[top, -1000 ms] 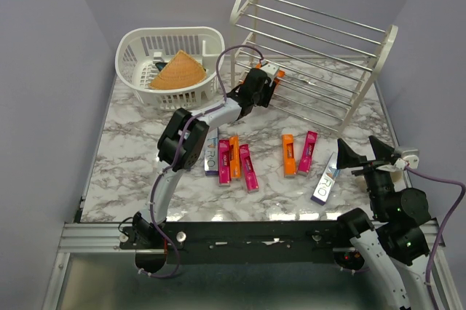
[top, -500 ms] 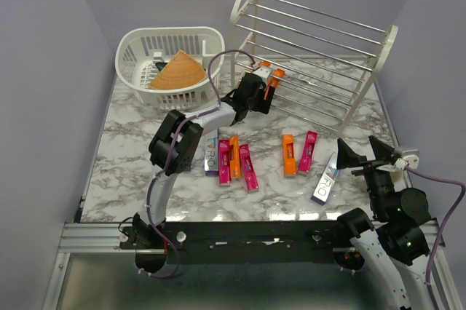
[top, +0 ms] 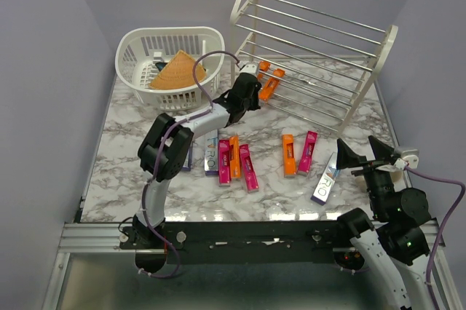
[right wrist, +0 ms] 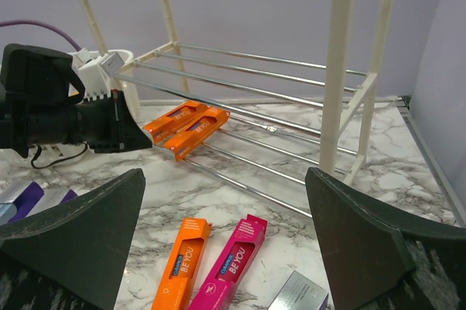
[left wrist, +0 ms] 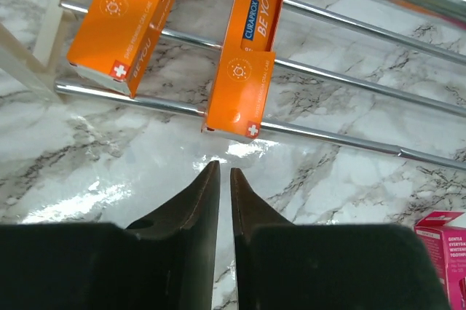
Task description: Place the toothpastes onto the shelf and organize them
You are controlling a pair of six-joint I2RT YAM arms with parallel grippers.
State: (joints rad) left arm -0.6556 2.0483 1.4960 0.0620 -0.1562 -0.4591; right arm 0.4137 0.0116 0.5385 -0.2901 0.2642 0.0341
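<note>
Two orange toothpaste cartons (top: pixel 266 81) lie side by side on the lowest rods of the cream shelf (top: pixel 313 55). They also show in the left wrist view (left wrist: pixel 244 62) and in the right wrist view (right wrist: pixel 186 124). My left gripper (top: pixel 248 90) is shut and empty, just in front of them (left wrist: pixel 225 175). Several pink, orange and silver cartons lie on the marble, among them a pink one (top: pixel 224 162), an orange one (top: pixel 289 154) and a silver one (top: pixel 325 177). My right gripper (top: pixel 360 153) is open and empty above the silver one (right wrist: pixel 233 252).
A white slotted basket (top: pixel 138 41) holding a tan woven cone (top: pixel 177 70) stands at the back left, beside the shelf. The left arm's purple cable arcs over the basket's edge. The table's right edge lies close to my right arm.
My left gripper has let go of an orange carton on the lowest rods beside the first one, then drawn back toward the left and shut.
</note>
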